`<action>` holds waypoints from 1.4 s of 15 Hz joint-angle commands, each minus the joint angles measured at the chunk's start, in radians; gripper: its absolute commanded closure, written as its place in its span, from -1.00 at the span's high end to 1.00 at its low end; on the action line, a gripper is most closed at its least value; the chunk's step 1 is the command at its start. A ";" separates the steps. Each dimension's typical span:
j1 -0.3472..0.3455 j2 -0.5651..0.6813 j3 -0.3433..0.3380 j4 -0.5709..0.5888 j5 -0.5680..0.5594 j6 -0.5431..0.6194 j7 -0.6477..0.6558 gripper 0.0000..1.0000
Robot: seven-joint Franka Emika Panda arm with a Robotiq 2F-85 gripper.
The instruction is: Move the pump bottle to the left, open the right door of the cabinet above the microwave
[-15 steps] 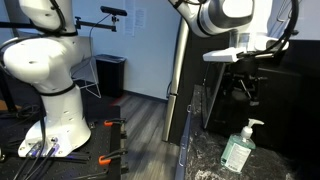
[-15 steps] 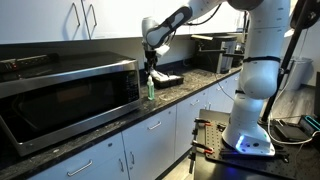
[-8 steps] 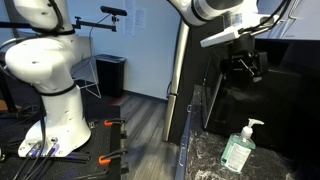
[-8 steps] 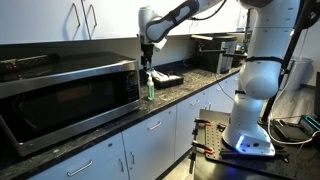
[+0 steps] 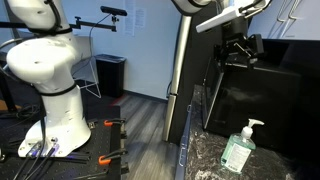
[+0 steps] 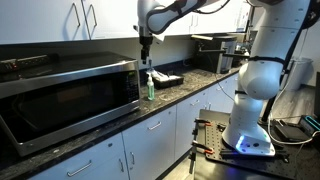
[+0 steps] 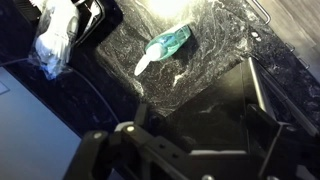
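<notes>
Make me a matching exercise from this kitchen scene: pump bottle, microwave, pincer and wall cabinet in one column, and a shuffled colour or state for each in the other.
Column one
1. pump bottle
2. microwave
3. pincer
4. cabinet

Column two
A. white, doors shut
B. open and empty, up in the air
C. pale green, upright on the speckled counter
D. big dark box with a glossy front

Pairs: 1-C, 2-D, 3-B, 4-A
</notes>
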 commanded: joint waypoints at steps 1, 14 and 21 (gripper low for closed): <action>0.001 0.000 0.000 0.001 0.001 -0.002 -0.001 1.00; 0.137 0.069 0.205 0.435 -0.252 -0.544 0.197 1.00; 0.124 0.134 0.156 0.492 -0.381 -0.306 0.258 1.00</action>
